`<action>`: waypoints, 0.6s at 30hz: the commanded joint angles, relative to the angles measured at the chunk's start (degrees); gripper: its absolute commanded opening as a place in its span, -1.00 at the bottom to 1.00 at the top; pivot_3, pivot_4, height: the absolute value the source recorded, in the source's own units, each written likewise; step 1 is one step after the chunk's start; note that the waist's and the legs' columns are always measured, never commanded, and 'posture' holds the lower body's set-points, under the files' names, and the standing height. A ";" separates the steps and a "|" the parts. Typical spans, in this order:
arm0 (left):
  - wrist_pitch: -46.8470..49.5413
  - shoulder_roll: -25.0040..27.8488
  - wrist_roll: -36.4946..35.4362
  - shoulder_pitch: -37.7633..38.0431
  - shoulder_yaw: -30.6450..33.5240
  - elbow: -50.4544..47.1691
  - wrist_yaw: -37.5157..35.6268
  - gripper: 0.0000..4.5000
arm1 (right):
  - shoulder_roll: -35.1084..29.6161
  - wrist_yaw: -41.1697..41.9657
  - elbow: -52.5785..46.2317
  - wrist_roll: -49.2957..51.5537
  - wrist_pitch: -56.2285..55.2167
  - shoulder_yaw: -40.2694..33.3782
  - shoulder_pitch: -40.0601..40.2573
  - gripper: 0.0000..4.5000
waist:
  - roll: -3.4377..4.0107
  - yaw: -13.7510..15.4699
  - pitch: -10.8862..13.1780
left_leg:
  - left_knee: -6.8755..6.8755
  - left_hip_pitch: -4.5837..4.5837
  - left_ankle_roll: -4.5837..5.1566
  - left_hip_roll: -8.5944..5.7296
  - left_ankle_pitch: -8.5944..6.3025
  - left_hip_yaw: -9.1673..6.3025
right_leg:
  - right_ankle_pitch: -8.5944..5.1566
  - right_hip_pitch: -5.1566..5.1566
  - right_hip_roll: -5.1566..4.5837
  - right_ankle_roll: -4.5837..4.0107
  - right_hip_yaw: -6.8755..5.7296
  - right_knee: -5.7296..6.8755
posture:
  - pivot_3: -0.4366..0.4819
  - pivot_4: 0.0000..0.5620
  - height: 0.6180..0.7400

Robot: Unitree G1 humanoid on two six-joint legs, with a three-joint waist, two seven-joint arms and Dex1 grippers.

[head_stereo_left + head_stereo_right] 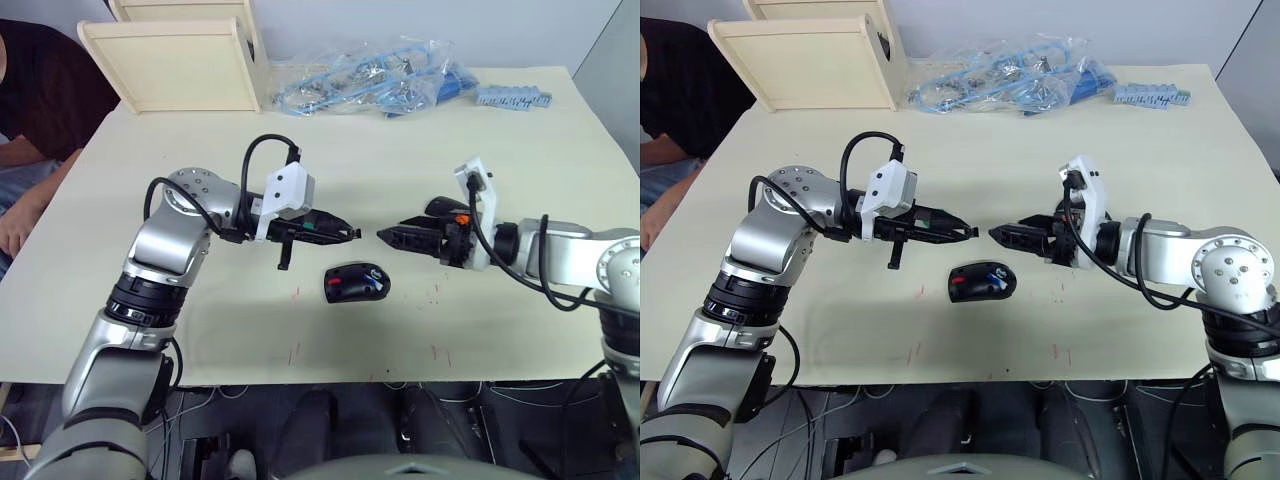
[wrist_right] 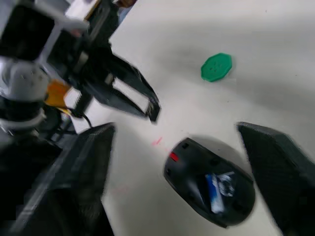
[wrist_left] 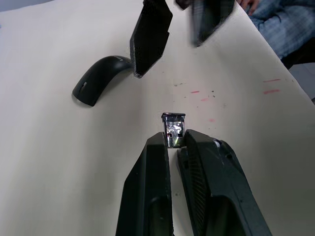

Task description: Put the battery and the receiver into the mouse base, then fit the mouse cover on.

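The mouse base (image 1: 356, 283) lies on the counter (image 1: 520, 160), near the front edge and about in the middle. It is black with a red patch, and the blue battery (image 2: 215, 190) sits inside it already.

The left hand (image 3: 173, 142) is up above the counter, just to the left of the mouse base and a bit farther back. Its two black fingers (image 3: 147, 187) are pressed together on the receiver (image 3: 173, 129) (a tiny shiny nub with a dark tip), which sticks out past the fingertips.

The right hand (image 1: 385, 236) is on the other side, to the right of the mouse base, with its tips pointing at the left hand. Its fingers (image 2: 275, 167) are spread wide, with nothing between them. The two hands are near each other but do not touch.

The mouse cover (image 3: 101, 78) lies on the counter by itself, a smooth black shell, just behind the right hand.

A green round disc (image 2: 216, 67) lies flat on the counter, apart from the mouse base.

At the far side are a pale wooden box (image 1: 185, 60) on the left and a pile of clear bags (image 1: 370, 75) with blue parts in the middle.
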 commanded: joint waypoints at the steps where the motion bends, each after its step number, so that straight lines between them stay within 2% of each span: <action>1: -1.46 -0.01 0.21 -1.42 0.87 -0.55 0.00 -0.99 | -0.25 -4.10 1.11 6.89 -0.84 0.62 -2.20 0.23 | 0.00 0.00 0.00 | 0.00 0.00 0.01 0.00 -0.01 0.00 | 0.00 0.00 0.00 0.00 0.00 -0.01 | -0.05 -0.47 1.00; 7: -2.88 -0.15 0.74 -1.61 0.74 -0.50 -0.12 -0.99 | -0.98 -8.70 3.68 13.82 -1.83 2.78 -3.99 0.23 | 0.00 -0.05 0.00 | 0.00 0.01 0.02 0.00 -0.01 0.01 | 0.00 0.00 0.01 0.00 0.00 0.04 | -0.05 -0.47 1.00; 18: -3.20 -0.75 0.85 -2.09 0.71 -1.12 0.05 -0.99 | 2.06 -9.85 7.58 14.11 0.41 4.54 -6.57 0.23 | 0.00 -0.15 0.00 | 0.01 0.01 0.03 0.01 -0.01 0.04 | 0.00 0.00 0.03 0.00 0.02 0.04 | -0.05 -0.47 1.00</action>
